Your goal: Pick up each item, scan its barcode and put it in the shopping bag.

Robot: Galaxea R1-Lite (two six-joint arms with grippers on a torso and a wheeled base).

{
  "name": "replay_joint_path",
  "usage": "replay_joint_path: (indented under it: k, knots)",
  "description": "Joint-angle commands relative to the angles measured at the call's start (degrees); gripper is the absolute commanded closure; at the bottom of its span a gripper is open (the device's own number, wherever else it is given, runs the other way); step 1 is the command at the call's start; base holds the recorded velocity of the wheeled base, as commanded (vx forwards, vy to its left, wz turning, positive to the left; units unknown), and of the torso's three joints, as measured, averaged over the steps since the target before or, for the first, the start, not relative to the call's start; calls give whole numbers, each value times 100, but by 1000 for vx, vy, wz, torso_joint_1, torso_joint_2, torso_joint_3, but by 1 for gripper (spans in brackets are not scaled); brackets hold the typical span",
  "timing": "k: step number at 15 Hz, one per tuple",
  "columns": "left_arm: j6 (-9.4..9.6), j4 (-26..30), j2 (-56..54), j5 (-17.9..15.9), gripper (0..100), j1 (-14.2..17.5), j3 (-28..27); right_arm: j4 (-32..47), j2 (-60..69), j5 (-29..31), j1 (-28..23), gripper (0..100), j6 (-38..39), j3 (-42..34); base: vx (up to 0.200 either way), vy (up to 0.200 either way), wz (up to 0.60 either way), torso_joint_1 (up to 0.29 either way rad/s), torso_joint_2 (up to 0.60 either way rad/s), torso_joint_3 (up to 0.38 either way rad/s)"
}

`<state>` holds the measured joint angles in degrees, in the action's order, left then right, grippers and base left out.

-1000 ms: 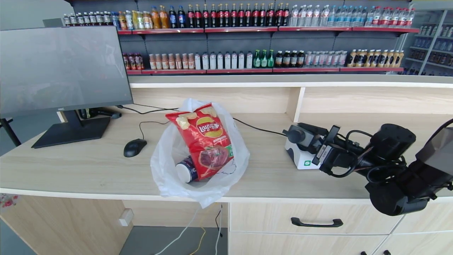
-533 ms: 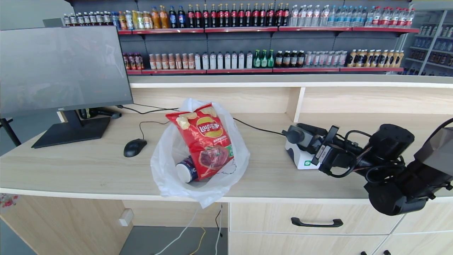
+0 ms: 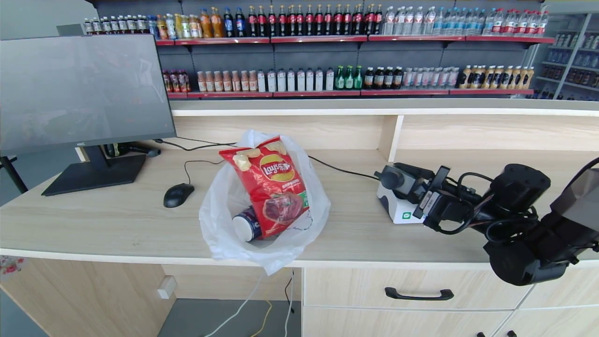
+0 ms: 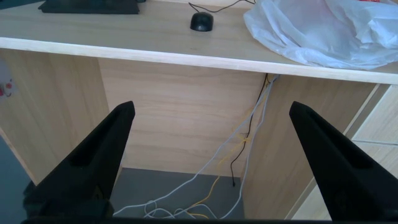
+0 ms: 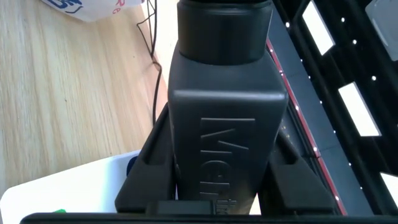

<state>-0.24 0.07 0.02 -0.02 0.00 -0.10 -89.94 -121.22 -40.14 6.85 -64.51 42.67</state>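
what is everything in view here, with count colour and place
white plastic shopping bag: 1, white, mid light wooden counter
red crisp bag: 1, red, upright in the shopping bag
dark blue can with white end: 1, lying in the bag
black bottle: 1, black, in right gripper by white box, counter's right
black computer mouse: 1, black, left of bag
dark flat monitor: 1, counter's left end
drink bottles: many, mixed colours, back shelves
left gripper: 1, black, open, below counter edge
right gripper: 1, black, shut on bottle
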Motion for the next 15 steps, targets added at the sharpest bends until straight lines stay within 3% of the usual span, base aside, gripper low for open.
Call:
replay_joint_path:
  k: [1, 15]
  knots:
    - [-2, 1, -2, 2, 0, 0, 1, -6, 46, -2, 0, 100, 0, -22, 0, 0, 0, 0, 0, 0]
    - [7, 1, -2, -6, 0, 0, 1, -6, 371, -2, 36, 100, 35, -30, 0, 0, 0, 0, 0, 0]
